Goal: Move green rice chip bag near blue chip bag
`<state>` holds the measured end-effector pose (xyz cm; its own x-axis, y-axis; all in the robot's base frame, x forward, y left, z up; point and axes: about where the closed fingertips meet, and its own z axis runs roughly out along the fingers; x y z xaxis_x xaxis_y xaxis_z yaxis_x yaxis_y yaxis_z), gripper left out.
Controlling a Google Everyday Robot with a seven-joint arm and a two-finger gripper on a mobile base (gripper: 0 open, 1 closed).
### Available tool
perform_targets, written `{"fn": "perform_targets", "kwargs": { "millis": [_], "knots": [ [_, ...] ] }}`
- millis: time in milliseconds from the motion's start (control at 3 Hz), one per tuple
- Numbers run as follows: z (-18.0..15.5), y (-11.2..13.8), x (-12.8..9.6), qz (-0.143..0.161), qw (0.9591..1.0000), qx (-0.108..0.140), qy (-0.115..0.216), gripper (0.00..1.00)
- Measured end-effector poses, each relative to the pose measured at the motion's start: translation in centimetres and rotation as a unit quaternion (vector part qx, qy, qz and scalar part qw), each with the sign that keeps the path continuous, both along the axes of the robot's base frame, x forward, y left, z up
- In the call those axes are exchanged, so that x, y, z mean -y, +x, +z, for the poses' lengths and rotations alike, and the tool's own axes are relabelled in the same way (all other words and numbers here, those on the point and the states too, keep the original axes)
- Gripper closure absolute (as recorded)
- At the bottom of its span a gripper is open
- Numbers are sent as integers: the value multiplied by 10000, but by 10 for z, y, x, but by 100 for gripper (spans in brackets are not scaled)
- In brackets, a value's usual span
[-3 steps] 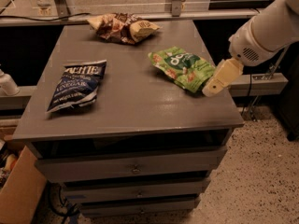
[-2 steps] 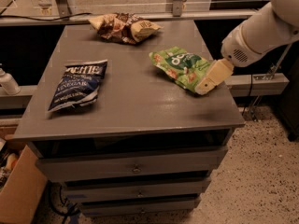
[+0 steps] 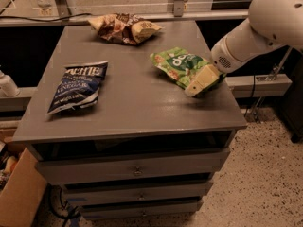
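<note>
The green rice chip bag [image 3: 179, 65] lies on the right side of the grey cabinet top [image 3: 128, 103]. The blue chip bag [image 3: 78, 85] with white lettering lies flat on the left side, well apart from the green bag. My gripper [image 3: 195, 87] comes in from the right on a white arm and sits at the green bag's near right corner, its cream-coloured fingers low over the top and against the bag's edge.
A brown-and-cream snack bag [image 3: 124, 28] lies at the back middle of the top. The cabinet has drawers [image 3: 137, 170] below. A cardboard box [image 3: 19, 193] stands on the floor at the lower left. A rail [image 3: 142, 17] runs behind the cabinet.
My gripper has moved left and a little toward the back, from beside the green bag's right edge to its near right corner. Neither bag has visibly moved.
</note>
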<state>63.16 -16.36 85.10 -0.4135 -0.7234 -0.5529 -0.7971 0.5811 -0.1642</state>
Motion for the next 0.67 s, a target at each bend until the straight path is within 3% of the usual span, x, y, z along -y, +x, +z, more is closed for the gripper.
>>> {"fn": "perform_targets", "kwargs": {
  "millis": [667],
  "knots": [
    [-19,9,-18,-7,9994,-298,185,42]
  ]
}}
